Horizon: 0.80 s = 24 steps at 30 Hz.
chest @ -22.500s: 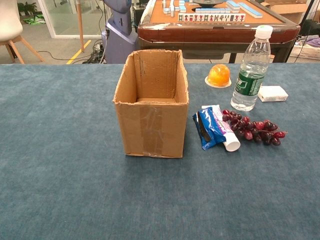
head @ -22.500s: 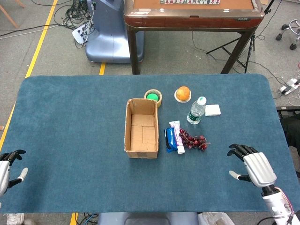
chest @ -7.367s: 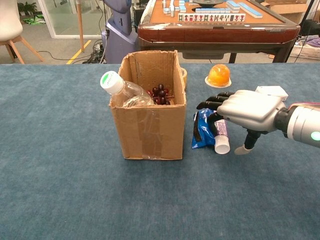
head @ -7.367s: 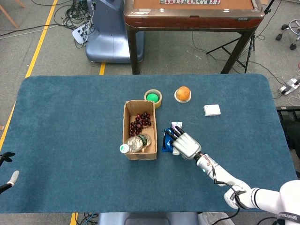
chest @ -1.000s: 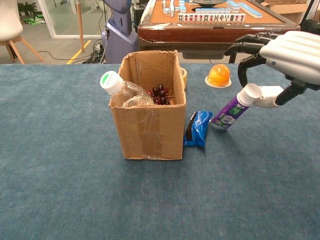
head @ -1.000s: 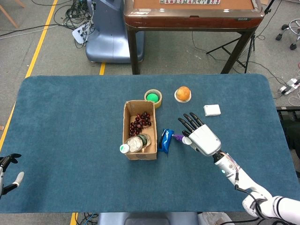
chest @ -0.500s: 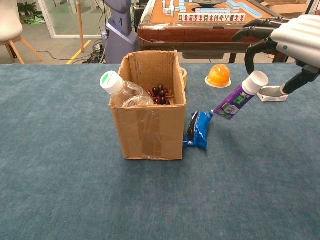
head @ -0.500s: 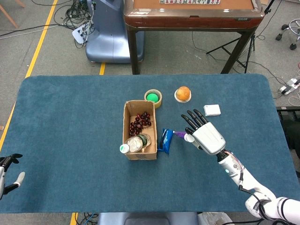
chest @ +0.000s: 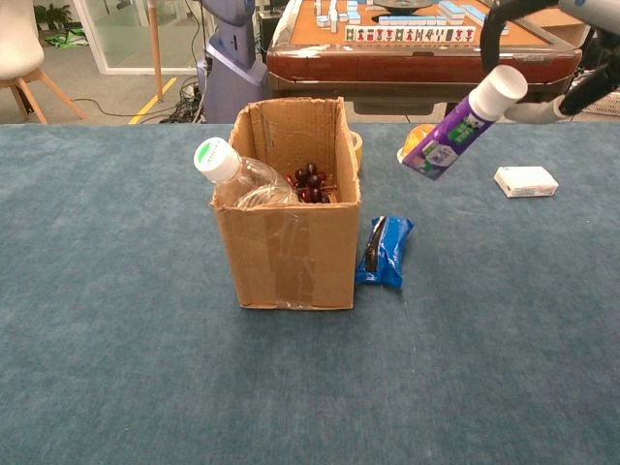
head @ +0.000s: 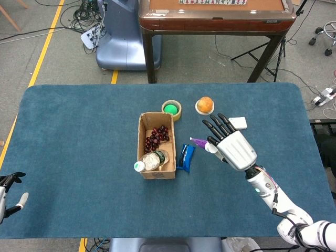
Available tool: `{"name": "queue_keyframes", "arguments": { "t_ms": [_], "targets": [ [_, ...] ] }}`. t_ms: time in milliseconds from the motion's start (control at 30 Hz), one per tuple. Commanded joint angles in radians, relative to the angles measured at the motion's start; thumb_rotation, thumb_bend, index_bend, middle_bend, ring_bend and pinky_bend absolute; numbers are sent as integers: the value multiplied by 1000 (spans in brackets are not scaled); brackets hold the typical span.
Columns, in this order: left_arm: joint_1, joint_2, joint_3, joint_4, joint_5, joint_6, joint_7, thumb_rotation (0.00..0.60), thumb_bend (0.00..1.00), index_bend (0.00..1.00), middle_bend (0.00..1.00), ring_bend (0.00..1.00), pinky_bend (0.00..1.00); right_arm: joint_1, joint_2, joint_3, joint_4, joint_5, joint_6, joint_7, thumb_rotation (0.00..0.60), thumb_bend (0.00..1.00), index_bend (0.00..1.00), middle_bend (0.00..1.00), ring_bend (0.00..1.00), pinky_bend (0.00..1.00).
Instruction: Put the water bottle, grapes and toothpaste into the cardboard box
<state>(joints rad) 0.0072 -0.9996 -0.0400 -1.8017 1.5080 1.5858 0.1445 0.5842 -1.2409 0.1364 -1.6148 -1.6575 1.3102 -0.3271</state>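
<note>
Up above the blue surface, to the right of the cardboard box, the right hand pinches the toothpaste by its white cap end, thumb against a finger as far as I can make out, while the other fingers are fanned out and point away toward the back edge. The tube hangs clear of the cloth, tilted, with its crimped purple tail aimed down and toward the box; from the chest view it sits higher than the box rim but still off to the side, not over the opening.

Two of the three things look already dealt with. The water bottle lies slanted inside the box, its green-topped neck poking out over the near left corner, and the grapes sit in a dark red heap at the far end of the same box. So I'd judge the job about two thirds done: what is left is to carry the tube across over the opening and let it drop.

Just beside the box on the cloth lies a blue packet, and further back an orange dome-shaped cup, a roll of tape and a small white box. The left hand rests at the near left edge, fingers apart, holding nothing.
</note>
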Motion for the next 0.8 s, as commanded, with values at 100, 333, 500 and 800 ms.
{"name": "queue_keyframes", "arguments": {
  "t_ms": [100,333,500,800],
  "targets": [
    [0,0,-1,0,0,3,-2,600,279,318,435,346,550,23,26,45,-59,12,-6,-35,600,245,608,128,0,97],
    [1,3,-1,-1,0,4,-9,600,279,318,435,346,550,67,25,109,-124,55,-37,-95,600,245,608,133,0,98],
    [3,5,-1,-3,2,8,-12,600,279,318,435,346,550,107,0,146,-143,97,-74,-138,600,245,608,135,0,100],
    [6,14,-3,-6,5,17,-30,600,279,318,435,346,550,190,-85,194,-113,189,-141,-191,600,245,609,135,0,100]
  ]
}}
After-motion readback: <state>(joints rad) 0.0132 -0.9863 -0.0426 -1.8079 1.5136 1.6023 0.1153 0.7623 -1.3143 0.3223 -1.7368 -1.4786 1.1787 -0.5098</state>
